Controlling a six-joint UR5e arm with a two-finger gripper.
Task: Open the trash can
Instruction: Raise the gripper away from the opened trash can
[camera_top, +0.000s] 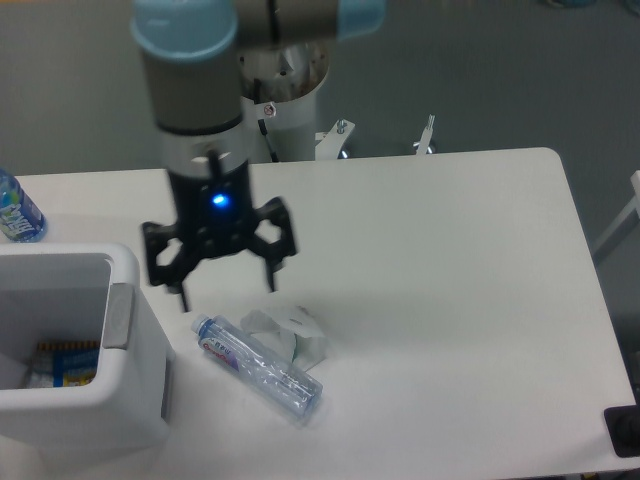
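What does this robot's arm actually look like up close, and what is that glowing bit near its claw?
The arm is a thick grey metal tube with rounded light-blue plastic caps at its joints. Below a black band sits a black two-finger gripper with angular, claw-like fingers. The glow is a small blue light on the gripper's black body. The arm rises from a white column behind the white table.

A white table (450, 300) with rounded corners fills most of the view. Grey floor (480, 70) spans from 10 to 2 o'clock, evenly lit, without hard shadows.
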